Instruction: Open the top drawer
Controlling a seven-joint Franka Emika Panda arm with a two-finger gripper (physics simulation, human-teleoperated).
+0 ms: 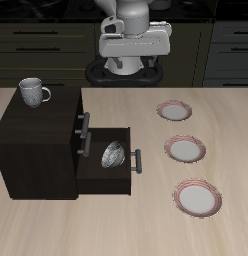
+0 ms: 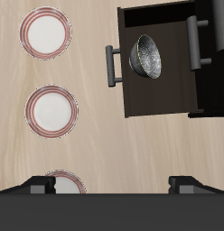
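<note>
The dark wooden cabinet stands on the table. Its top drawer looks pushed in, its front flush with the cabinet, with a dark bar handle across it. The handle also shows in the wrist view. The lower drawer is pulled out and holds a metal bowl, also seen in the wrist view. My gripper is open and empty, high above the table's back, well away from the cabinet. Its two fingertips stand wide apart in the wrist view.
A grey mug stands on the cabinet top. Three pink-rimmed plates lie in a row on the table beside the cabinet. The lower drawer's handle sticks out towards them.
</note>
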